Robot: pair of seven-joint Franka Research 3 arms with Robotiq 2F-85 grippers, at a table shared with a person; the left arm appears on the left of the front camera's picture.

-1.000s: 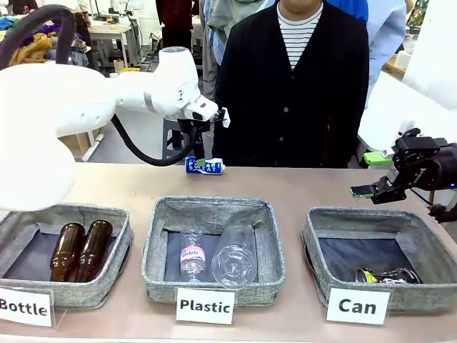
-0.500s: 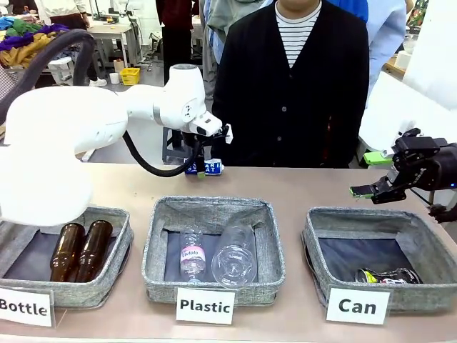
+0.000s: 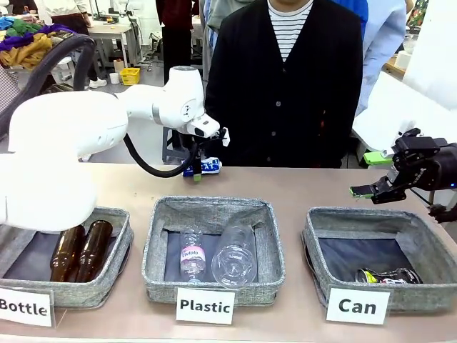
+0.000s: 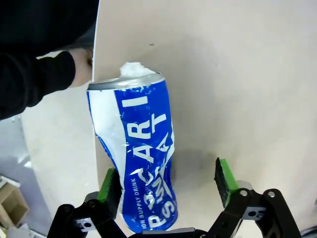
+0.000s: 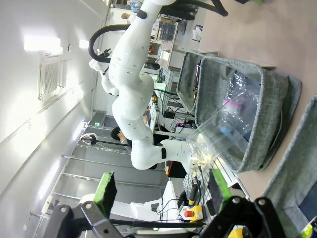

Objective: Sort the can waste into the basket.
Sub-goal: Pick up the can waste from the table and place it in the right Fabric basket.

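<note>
The left gripper (image 3: 197,166) is being held low at the far edge of the table (image 3: 300,187), w/ the blue and white crushed can (image 3: 208,166) lying on the tabletop between its green pads. In the left wrist view the can (image 4: 141,163) is being seen lengthwise, SWEAT lettering facing up; one pad (image 4: 110,184) is sitting just beside or against its side, the other pad (image 4: 224,179) is standing well apart from it, so the jaws are spread and not yet closed on the can. A dark sleeve w/ a hand (image 4: 79,67) of the person is being shown just past the table edge near the can's far end. The right gripper (image 3: 373,187) is being held in the air above the middle of the far edge of the Can basket (image 3: 318,239), jaws spread w/ nothing between them; in the right wrist view the gripper (image 5: 163,191) is likewise being shown parted and empty. The dark can (image 3: 389,276) w/ green-yellow marks is lying inside the Can basket, at its front right. The Plastic basket (image 3: 153,246) in the middle is holding two clear bottles (image 3: 214,256); the Bottle basket (image 3: 118,251) at left is holding two brown glass bottles (image 3: 80,250).
</note>
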